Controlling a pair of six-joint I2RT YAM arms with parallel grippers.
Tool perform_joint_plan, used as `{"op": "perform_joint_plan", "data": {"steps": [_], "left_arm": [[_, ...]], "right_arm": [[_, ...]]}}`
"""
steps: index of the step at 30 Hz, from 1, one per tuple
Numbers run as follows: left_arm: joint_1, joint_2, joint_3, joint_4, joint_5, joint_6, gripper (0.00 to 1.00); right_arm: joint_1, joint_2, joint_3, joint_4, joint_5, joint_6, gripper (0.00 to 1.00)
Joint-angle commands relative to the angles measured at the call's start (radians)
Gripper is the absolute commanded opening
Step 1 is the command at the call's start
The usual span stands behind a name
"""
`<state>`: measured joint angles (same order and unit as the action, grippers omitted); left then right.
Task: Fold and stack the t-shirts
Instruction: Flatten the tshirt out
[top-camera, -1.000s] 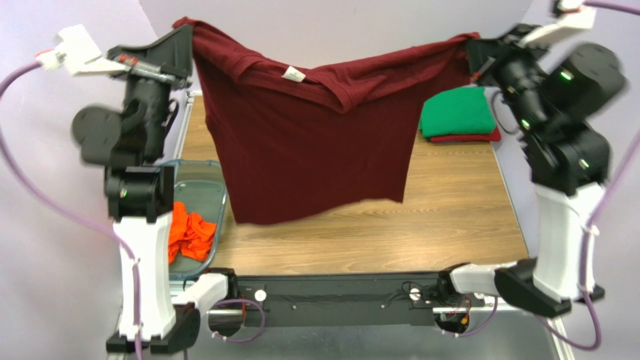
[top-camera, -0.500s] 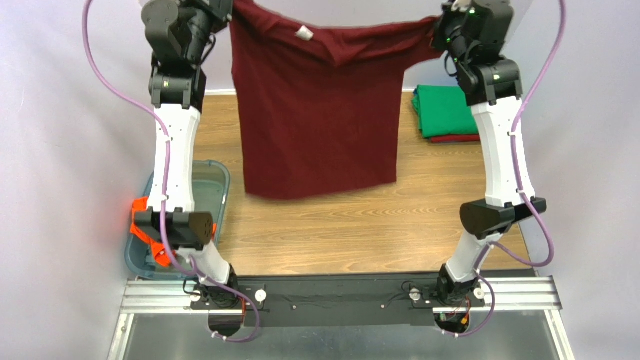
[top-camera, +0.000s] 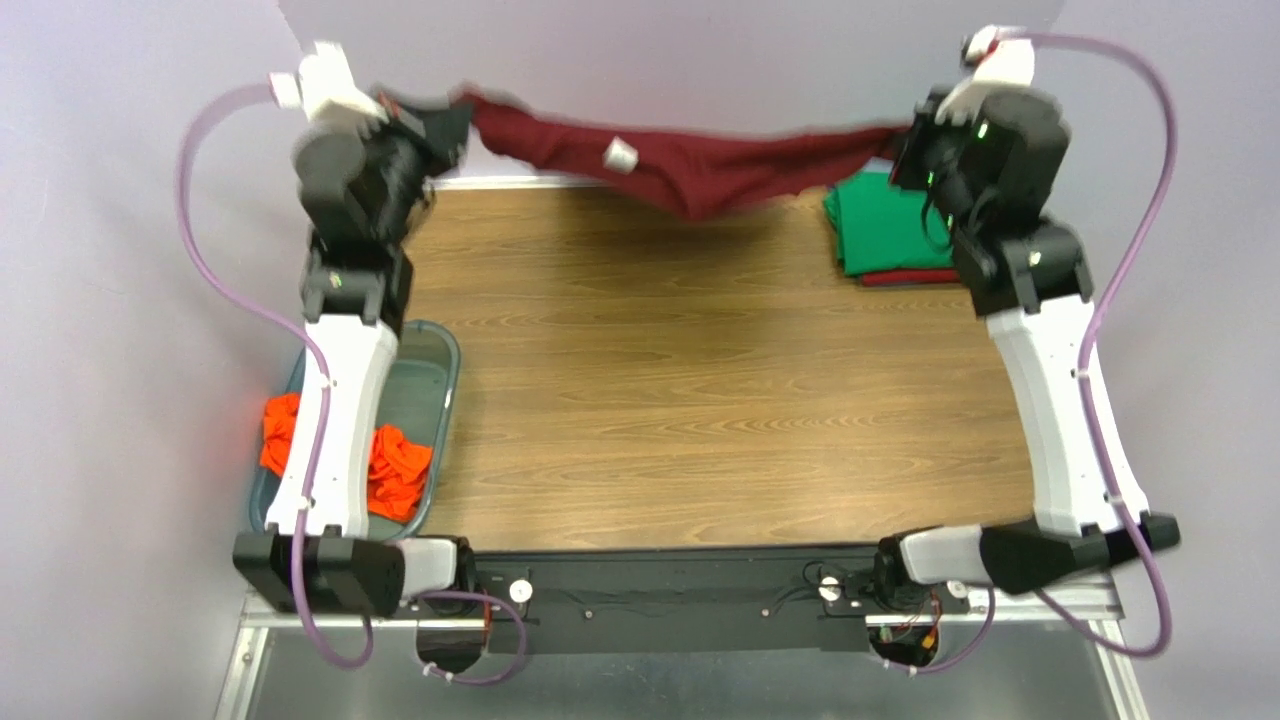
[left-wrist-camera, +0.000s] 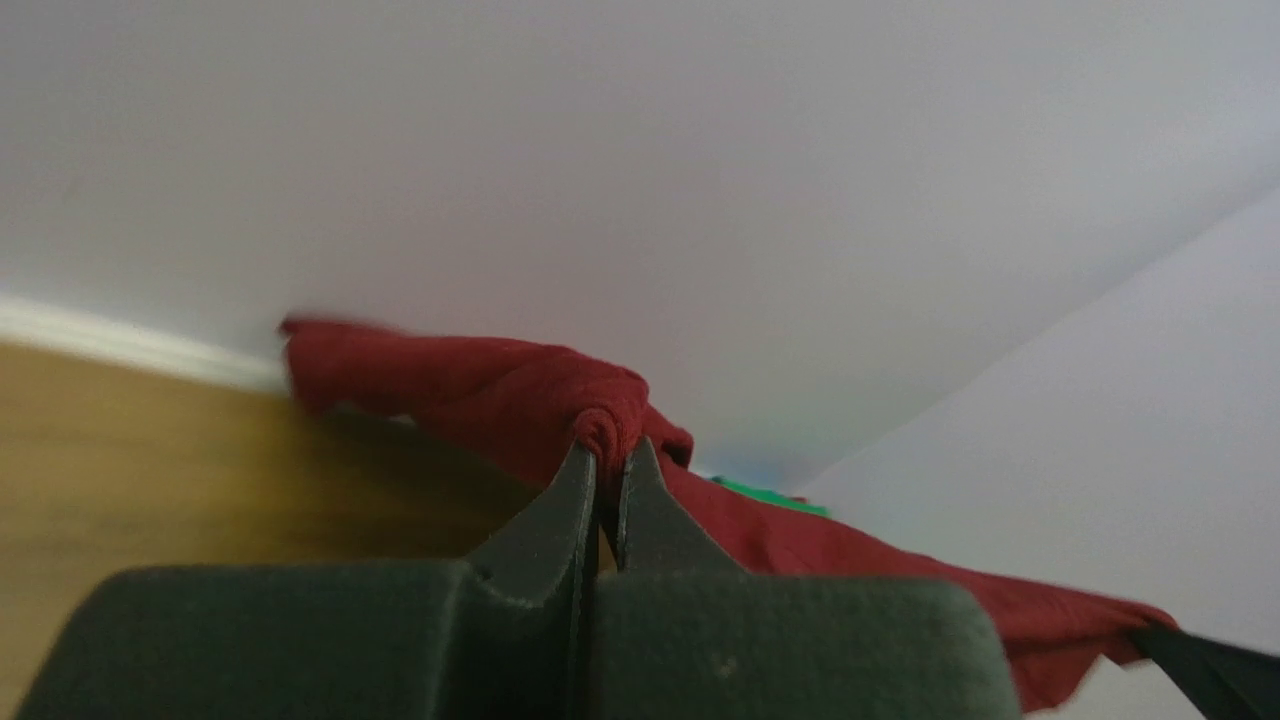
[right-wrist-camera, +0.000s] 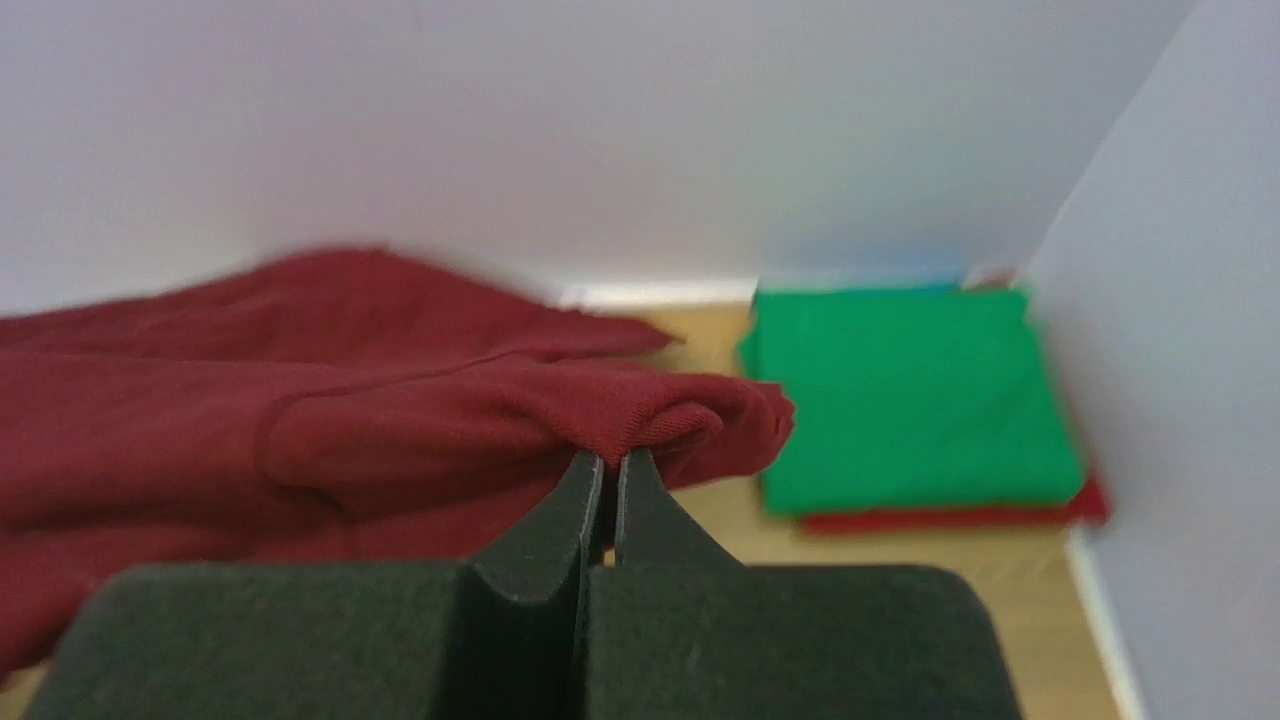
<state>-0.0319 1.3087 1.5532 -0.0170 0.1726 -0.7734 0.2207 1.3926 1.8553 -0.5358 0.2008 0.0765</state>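
Along the far edge of the worktop (top-camera: 721, 405), the maroon t-shirt (top-camera: 706, 168) hangs stretched in a sagging band, its white neck label (top-camera: 619, 153) showing near the middle. The left jaws are clamped on a bunched fold of cloth above the worktop's far left corner. The right jaws are clamped on a similar fold above its far right corner. In both wrist views the jaws are pressed together with only maroon fabric between them. How much of the shirt's body rests on the wood cannot be told from above.

At the worktop's far right corner a folded green t-shirt (top-camera: 894, 225) lies on a folded red t-shirt (top-camera: 924, 278), just beside the right jaws. Off the worktop's left edge, a bin (top-camera: 439, 360) holds a crumpled orange t-shirt (top-camera: 394, 465).

The step in hand looks like laying the maroon shirt out flat, ahead of any folding; two shirts appear done and at least the orange one waits. The next move probably calls for both jaws to travel together towards the worktop's near edge while lowering. Tension should be kept even so the cloth lands smooth. The right side must stay clear of the green stack, or it may drag that stack askew.
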Motion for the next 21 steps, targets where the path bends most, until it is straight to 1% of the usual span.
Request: {"op": "perform_joint_plan", "data": {"steps": [1, 3, 4, 5, 6, 7, 9, 10, 11, 12, 13, 14, 15, 16, 21], "left_arm": [[0.007, -0.113, -0.386, 0.012, -0.1, -0.023, 0.0], [0.007, -0.164, -0.491, -0.012, -0.122, -0.03, 0.0], [0.007, -0.173, -0.537, -0.026, -0.133, -0.032, 0.0], [0.007, -0.189, -0.629, -0.058, -0.134, -0.041, 0.0], [0.007, -0.192, -0.672, -0.07, -0.136, -0.041, 0.0], [0.007, -0.196, -0.752, -0.077, -0.133, -0.032, 0.0], [0.007, -0.192, -0.791, -0.128, -0.152, -0.009, 0.0], [0.007, -0.186, -0.8, -0.15, -0.163, -0.004, 0.0], [0.007, -0.18, -0.794, -0.196, -0.191, 0.006, 0.02], [0.006, -0.178, -0.791, -0.207, -0.18, 0.011, 0.2], [0.004, -0.18, -0.786, -0.209, -0.177, 0.013, 0.3], [0.003, -0.187, -0.785, -0.207, -0.144, 0.005, 0.4], [-0.005, -0.195, -0.785, -0.207, -0.142, -0.006, 0.97], [-0.008, -0.212, -0.78, -0.207, -0.143, -0.009, 0.98], [-0.031, -0.261, -0.754, -0.233, -0.185, -0.02, 0.98]], "right_arm": [[-0.003, -0.16, -0.354, -0.067, -0.157, 0.228, 0.02], [-0.003, -0.256, -0.494, -0.096, -0.231, 0.285, 0.03], [-0.004, -0.285, -0.633, -0.108, -0.291, 0.323, 0.04], [-0.003, -0.34, -0.695, -0.14, -0.296, 0.341, 0.05], [-0.004, -0.366, -0.752, -0.154, -0.296, 0.364, 0.05], [-0.004, -0.389, -0.877, -0.162, -0.301, 0.391, 0.07], [-0.004, -0.421, -0.973, -0.194, -0.325, 0.408, 0.1], [-0.004, -0.419, -1.008, -0.205, -0.349, 0.425, 0.18], [-0.004, -0.414, -1.062, -0.216, -0.36, 0.43, 0.19], [-0.004, -0.391, -1.077, -0.216, -0.366, 0.43, 0.23], [-0.003, -0.377, -1.084, -0.217, -0.36, 0.43, 0.41], [-0.003, -0.363, -1.07, -0.225, -0.35, 0.428, 0.56], [-0.004, -0.347, -1.058, -0.227, -0.341, 0.422, 0.73], [-0.004, -0.325, -1.039, -0.228, -0.321, 0.413, 1.0], [-0.003, -0.279, -0.92, -0.225, -0.275, 0.379, 1.0]]}}
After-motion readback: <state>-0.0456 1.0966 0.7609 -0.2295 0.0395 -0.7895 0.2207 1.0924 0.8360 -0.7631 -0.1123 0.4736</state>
